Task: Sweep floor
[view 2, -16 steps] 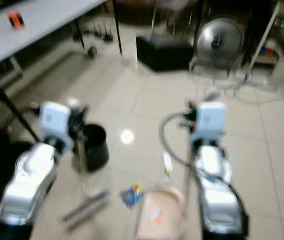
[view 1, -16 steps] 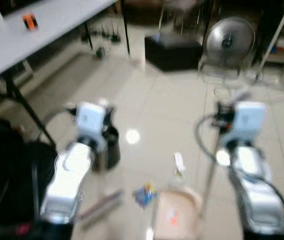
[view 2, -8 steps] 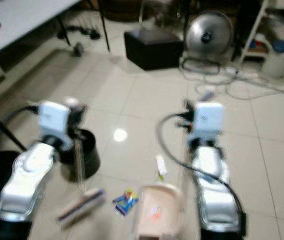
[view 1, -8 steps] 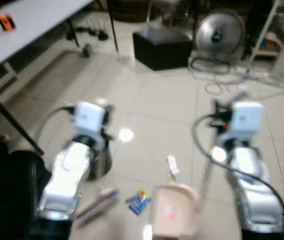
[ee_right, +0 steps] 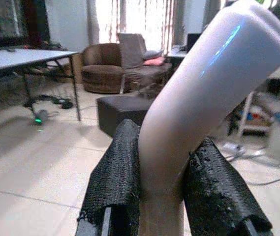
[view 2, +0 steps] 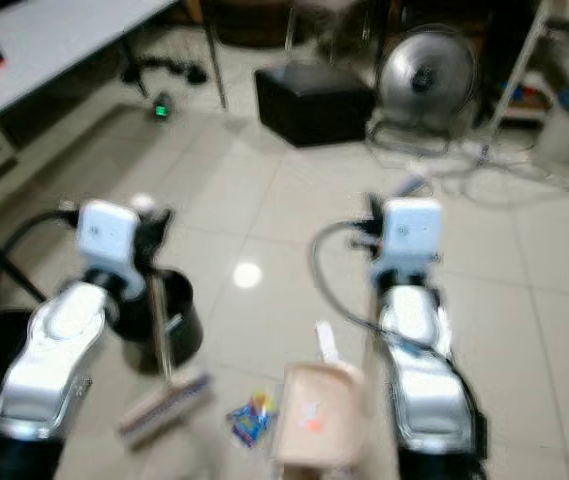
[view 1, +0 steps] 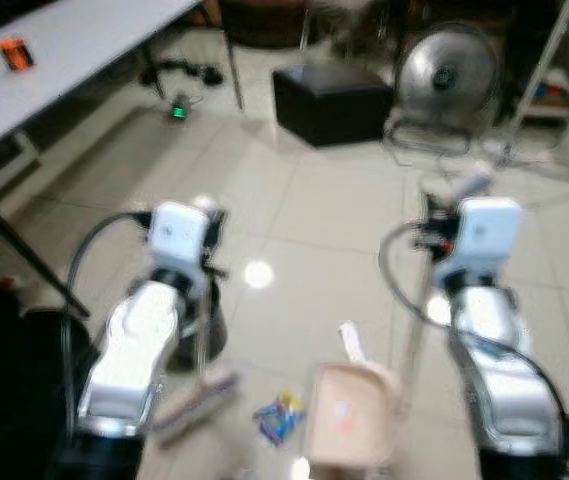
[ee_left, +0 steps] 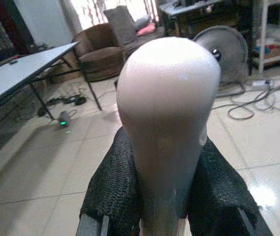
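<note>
Pale tiled floor (view 1: 294,210), head views blurred. No writing legible anywhere. My left gripper (ee_left: 164,196) is clamped on the broom handle (ee_left: 167,113); broom head (view 2: 164,408) rests on the tiles beside a black bin (view 2: 169,320). My right gripper (ee_right: 162,191) is closed around the dustpan handle (ee_right: 203,93); the pink dustpan (view 1: 352,430) sits between my arms. A crumpled blue-yellow wrapper (view 1: 278,418) lies just beside it, print unreadable. Fan (view 1: 447,72) and black box (view 1: 332,100) stand beyond.

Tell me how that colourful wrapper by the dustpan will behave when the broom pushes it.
The wrapper looks thin and crumpled, so probably light and floppy. On the glossy tile floor it may skid or flip past the broom head rather than slide straight into the dustpan.
</note>
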`<state>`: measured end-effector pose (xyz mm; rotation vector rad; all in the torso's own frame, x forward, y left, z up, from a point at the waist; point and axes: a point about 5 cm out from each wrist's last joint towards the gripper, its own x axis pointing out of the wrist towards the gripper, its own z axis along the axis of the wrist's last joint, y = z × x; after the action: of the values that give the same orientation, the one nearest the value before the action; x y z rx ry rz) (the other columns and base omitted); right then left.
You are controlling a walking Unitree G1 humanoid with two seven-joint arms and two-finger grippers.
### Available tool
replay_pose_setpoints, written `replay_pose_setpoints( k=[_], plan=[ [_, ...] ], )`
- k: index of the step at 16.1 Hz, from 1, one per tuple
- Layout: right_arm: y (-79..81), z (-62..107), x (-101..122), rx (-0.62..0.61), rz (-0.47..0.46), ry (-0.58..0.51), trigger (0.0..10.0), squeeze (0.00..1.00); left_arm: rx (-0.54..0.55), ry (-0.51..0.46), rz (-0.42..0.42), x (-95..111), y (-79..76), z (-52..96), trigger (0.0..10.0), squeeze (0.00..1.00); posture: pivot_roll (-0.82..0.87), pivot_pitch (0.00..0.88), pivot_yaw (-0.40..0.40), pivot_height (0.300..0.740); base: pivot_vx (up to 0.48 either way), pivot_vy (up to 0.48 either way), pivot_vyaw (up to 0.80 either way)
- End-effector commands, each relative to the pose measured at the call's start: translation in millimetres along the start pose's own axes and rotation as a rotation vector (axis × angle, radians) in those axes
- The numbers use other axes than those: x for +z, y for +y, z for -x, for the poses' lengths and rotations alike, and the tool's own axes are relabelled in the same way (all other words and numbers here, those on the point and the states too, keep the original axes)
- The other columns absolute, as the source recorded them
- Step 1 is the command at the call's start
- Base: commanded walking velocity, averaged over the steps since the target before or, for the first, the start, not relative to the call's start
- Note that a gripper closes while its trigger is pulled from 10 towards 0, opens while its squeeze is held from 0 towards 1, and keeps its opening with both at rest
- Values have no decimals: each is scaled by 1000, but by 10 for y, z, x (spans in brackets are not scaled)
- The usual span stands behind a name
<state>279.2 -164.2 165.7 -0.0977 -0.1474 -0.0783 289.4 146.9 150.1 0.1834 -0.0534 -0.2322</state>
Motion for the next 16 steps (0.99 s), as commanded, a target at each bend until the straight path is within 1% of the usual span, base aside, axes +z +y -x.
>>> replay_pose_setpoints(
  k=[1,5,7,8,9,10,11,12,14,15,16],
  plan=[
    [87,-29,107,21,-7,-58,10000,0,34,-36,-20,77,86,-3,10000,0,-10,77,61,740,0,0,0],
    [160,-73,82,61,2,-78,10000,0,40,-35,-42,62,65,-11,10000,0,5,106,66,740,0,0,0],
    [224,-116,59,83,19,-84,10000,0,50,-52,-35,53,23,-27,10000,0,1,146,84,740,0,0,0],
    [241,-141,61,84,28,-95,10000,0,47,-57,-30,49,-5,-47,10000,0,1,151,85,740,0,0,0],
    [290,-189,67,88,25,-125,10000,0,38,-75,-30,48,-72,-98,10000,0,8,186,80,740,0,0,0],
    [308,-206,67,94,27,-134,10000,0,34,-80,-29,49,-87,-119,10000,0,8,186,80,740,0,0,0],
    [332,-231,59,99,28,-145,10000,0,36,-95,-30,56,-108,-147,10000,0,20,217,77,740,0,0,0],
    [354,-257,44,102,31,-158,10000,0,43,-118,-9,60,-126,-166,10000,0,28,244,73,740,0,0,0],
    [403,-313,3,131,52,-173,10000,0,67,-138,13,51,-138,-208,10000,0,40,289,72,740,0,0,0],
    [452,-355,-61,163,100,-169,10000,0,80,-149,11,42,-140,-233,10000,0,43,319,71,740,0,0,0],
    [464,-363,-75,173,115,-173,10000,0,80,-154,11,37,-142,-232,10000,0,47,336,69,740,0,0,0]
  ],
)
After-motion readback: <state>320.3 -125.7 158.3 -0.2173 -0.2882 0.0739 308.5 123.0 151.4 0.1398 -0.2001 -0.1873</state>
